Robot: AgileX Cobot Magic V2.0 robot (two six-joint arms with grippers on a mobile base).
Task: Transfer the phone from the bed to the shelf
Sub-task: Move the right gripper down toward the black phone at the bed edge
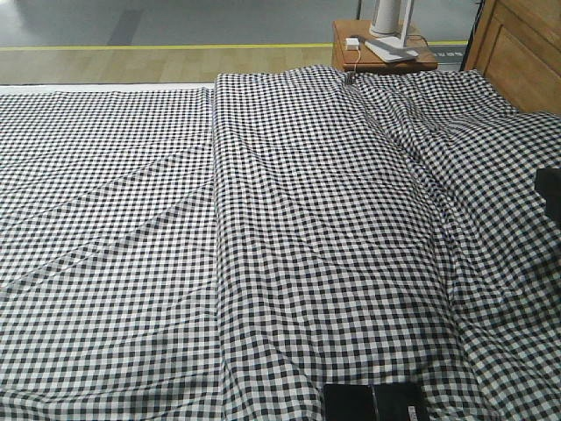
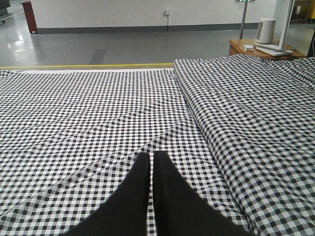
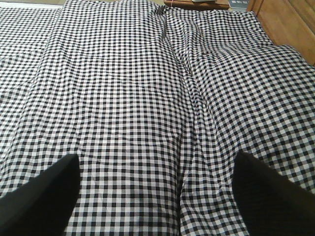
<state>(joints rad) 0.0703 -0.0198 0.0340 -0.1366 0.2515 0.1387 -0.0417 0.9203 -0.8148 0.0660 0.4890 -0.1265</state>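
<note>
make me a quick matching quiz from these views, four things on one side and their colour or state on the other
Things:
1. left gripper
2. right gripper
3. bed
4. bedside table

Colour or state:
a. brown wood
b. fingers spread wide apart
c. black-and-white check
d. fingers closed together

Pairs: 1-d, 2-b, 3-c, 4-a

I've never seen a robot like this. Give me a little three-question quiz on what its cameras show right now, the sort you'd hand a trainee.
1. True or false: the left gripper is shut.
2. What covers the bed? A) plain grey sheets B) black-and-white checked cloth C) a striped blanket
3. Fill in: the right gripper hangs over the bed with its jaws ____.
Key: 1 true; 2 B; 3 open.
</note>
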